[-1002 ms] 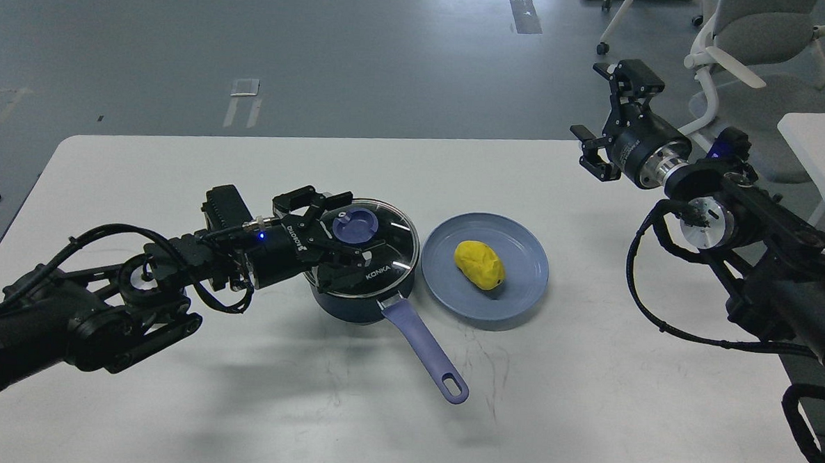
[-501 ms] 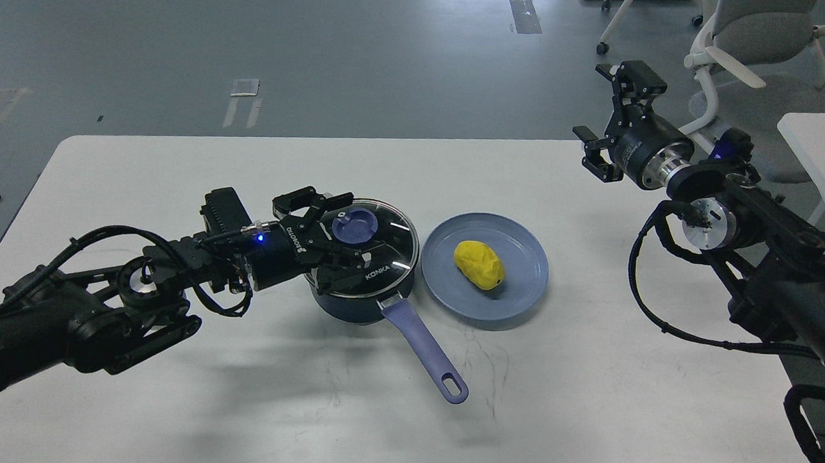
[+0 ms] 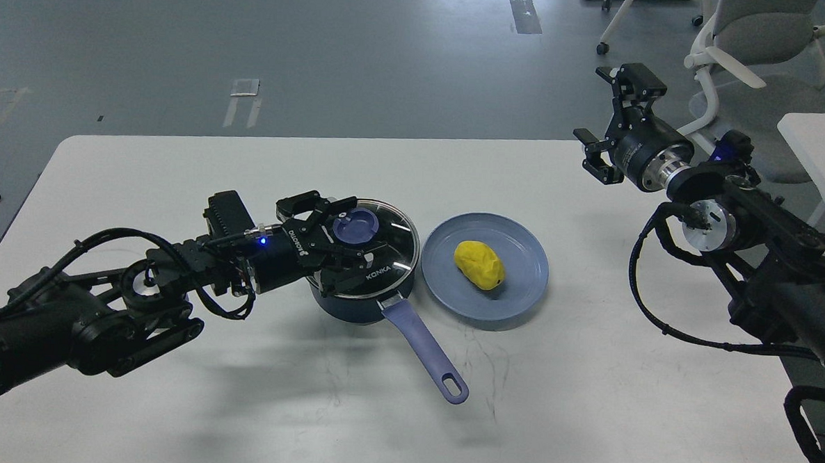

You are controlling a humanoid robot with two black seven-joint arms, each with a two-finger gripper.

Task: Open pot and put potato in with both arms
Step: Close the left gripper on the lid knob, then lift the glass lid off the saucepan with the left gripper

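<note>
Glass lid needs a centred pinch: my left gripper straddles its blue knob, unclenched; right gripper hangs released.

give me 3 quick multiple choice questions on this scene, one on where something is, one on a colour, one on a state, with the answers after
1. Where is the potato?
A. inside the pot
B. on the blue plate
C. in the right gripper

2. What colour is the pot handle?
A. purple
B. red
C. white

3. What is the state of the pot?
A. lid off, lying on the table
B. tipped on its side
C. closed, with the glass lid on

Answers:
1. B: the yellow potato lies on the plate, to the right of the pot.
2. A: the long handle pointing toward the near edge of the table is purple.
3. C: the lid sits on the rim, with the left gripper open around its knob and the right gripper open, raised away over the far right of the table.
</note>
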